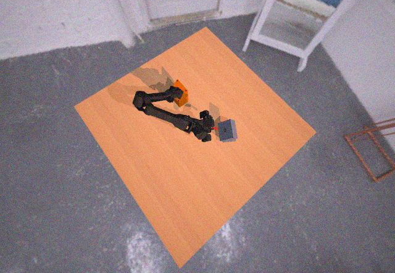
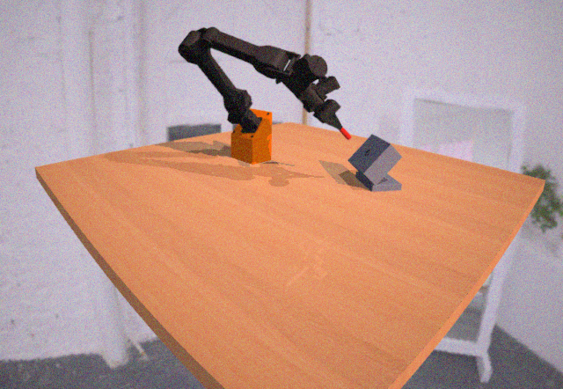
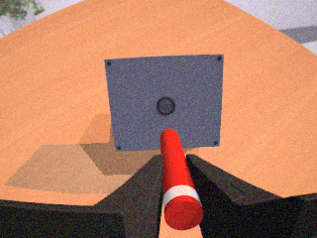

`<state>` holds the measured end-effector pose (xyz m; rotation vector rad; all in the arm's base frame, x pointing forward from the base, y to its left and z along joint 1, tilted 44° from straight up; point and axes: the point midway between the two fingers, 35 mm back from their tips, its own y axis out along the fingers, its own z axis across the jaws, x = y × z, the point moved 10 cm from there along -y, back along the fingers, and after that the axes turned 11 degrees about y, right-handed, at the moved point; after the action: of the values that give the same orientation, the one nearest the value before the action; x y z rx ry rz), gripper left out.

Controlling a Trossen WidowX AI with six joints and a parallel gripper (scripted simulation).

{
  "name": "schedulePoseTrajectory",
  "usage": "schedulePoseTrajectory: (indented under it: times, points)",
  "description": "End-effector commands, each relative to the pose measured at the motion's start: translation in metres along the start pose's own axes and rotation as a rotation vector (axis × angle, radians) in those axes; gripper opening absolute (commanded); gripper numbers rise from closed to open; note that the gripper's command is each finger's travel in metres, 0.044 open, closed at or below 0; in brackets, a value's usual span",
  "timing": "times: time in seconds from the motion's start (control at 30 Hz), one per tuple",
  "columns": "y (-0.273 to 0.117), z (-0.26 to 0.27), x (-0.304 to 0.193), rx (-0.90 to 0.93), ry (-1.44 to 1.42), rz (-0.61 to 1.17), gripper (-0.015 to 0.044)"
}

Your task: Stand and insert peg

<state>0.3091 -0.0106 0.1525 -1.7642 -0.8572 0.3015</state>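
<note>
The red peg (image 1: 215,128) (image 2: 346,133) (image 3: 175,166) is in the air, tilted. Its white-banded end is toward the wrist camera and its plain end points down and forward toward the panel. My gripper (image 2: 339,125) (image 3: 173,162) is shut on the peg. The grey-blue sloped panel (image 1: 228,125) (image 2: 369,148) (image 3: 136,89) stands just ahead of the plain end, with a gap between them in the exterior view. Its single round hole (image 1: 224,130) (image 2: 367,152) (image 3: 165,105) is open and empty. In the wrist view the plain end appears just below the hole.
The orange base block (image 1: 182,99) (image 2: 252,146) of the arm stands on the wooden table (image 1: 191,183) (image 2: 273,261) (image 3: 59,64) behind the gripper. The panel's foot (image 2: 386,185) rests on the table. Shadows of the arm and panel lie on the wood.
</note>
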Motion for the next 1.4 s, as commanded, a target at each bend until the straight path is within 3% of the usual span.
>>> schedulePoseTrajectory:
  times: [0.0,1.37]
  points:
    - [0.005,0.0,0.001,0.004,-0.007,-0.006,0.0]
    - [0.054,0.0,0.004,0.004,-0.02,-0.038,0.0]
